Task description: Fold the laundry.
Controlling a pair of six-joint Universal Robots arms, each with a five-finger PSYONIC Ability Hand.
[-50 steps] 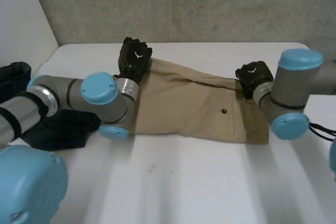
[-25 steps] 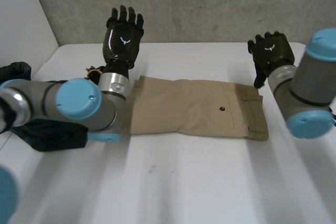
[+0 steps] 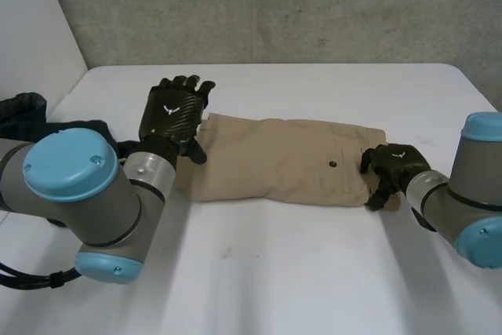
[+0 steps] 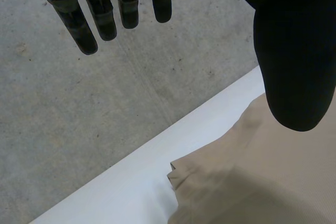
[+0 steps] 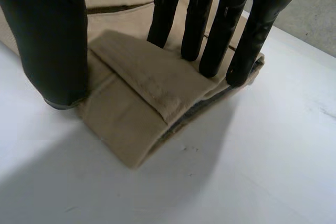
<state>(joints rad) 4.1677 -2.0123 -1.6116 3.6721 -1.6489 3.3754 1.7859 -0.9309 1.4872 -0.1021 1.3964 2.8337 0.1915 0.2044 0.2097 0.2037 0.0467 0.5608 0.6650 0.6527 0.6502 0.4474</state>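
Folded khaki trousers (image 3: 290, 162) lie flat across the middle of the white table (image 3: 274, 272), waistband end at the right. My left hand (image 3: 174, 115) hovers open over their left end. In the left wrist view its fingers (image 4: 100, 19) are straight and hold nothing, with the cloth's corner (image 4: 220, 182) below. My right hand (image 3: 392, 166) rests on the waistband's near corner. Its straight fingers (image 5: 231, 19) press on top of the waistband (image 5: 136, 98), and the thumb stands at the cloth's near edge. The cloth is not lifted.
A dark garment (image 3: 78, 135) lies on the table behind my left arm, and a black bag (image 3: 20, 107) sits at the far left edge. A grey wall (image 3: 274, 5) runs behind the table.
Both hands let go of the trousers' far edge and rose open. The left hand then moved back over the left end. The right came down onto the waistband corner. The trousers lie flatter.
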